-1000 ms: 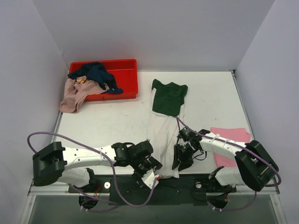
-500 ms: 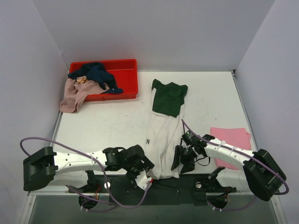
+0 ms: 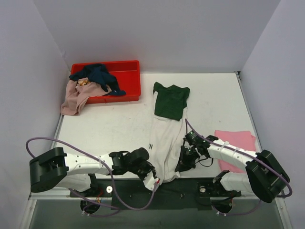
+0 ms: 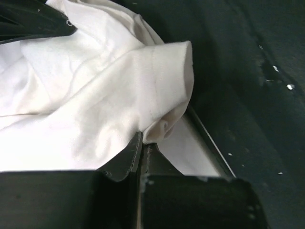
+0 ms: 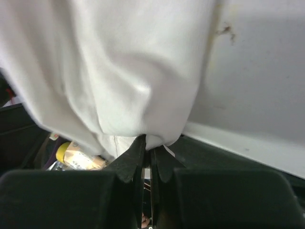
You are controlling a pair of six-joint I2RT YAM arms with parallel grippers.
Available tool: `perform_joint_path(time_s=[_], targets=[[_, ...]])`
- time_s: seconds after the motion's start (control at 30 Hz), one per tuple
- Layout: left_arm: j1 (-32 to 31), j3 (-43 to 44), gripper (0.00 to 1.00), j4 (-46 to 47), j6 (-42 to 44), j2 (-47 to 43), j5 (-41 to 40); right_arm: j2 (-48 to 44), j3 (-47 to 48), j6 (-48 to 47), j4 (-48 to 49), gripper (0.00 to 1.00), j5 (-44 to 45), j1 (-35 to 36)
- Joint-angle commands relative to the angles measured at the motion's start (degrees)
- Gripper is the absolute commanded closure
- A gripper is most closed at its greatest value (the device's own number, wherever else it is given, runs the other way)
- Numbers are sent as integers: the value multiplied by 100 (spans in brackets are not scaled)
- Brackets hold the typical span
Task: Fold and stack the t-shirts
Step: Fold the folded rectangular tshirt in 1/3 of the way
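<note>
At the far left of the table [image 3: 109,129], a red crate [image 3: 128,82] is recorded. A navy t-shirt [image 3: 97,75] is heaped inside it, and a dusty pink t-shirt [image 3: 74,98] is draped over its left end onto the table surface.

The left gripper [image 3: 156,180] is found low at the near table edge, left of centre. Its jaws are seen pressed together on the near left corner of the white t-shirt [image 3: 167,138]. In the left wrist view, a folded hem [image 4: 167,86] of white cloth is pinched just above the fingertips, over the dark strip at the table's edge.

The white t-shirt is laid lengthwise at the table's middle, narrowed and wrinkled. A dark green t-shirt [image 3: 170,100] is spread over its far end. Black lettering is noted near its left edge but cannot be read. The near end hangs slightly past the table edge.

The right gripper [image 3: 183,165] is positioned at the garment's near right edge. Its jaws are closed tight on a gathered bunch of white fabric, as confirmed in the right wrist view.

At the right, a bright pink t-shirt [image 3: 237,143] is lying flat and folded, partly covered by the right arm, well apart from the white garment.
</note>
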Motion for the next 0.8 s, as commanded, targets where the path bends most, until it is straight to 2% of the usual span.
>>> perform_joint_path(time_s=[0.0,0.23,0.47,0.6,0.77], targets=[[248,852,100,-248,-668,-171,-198,-486,585,-280,-1066,100,-236,-353],[1794,1803,100,-515,-1882,66,558,-355,1805,-1062,-1815,100,-438,-1382],[2586,2313,100,73,-3015,557,743,891,3229,-2020,-2281,100,-588,-2279],[2973,2700,100,539,-3245,1093,673,1587,3906,-2328,-2413,100,-605,-2560],[3176,3384,100,699,-3350,1928,716,2228,4303,-2417,-2440,100,-667,-2894]])
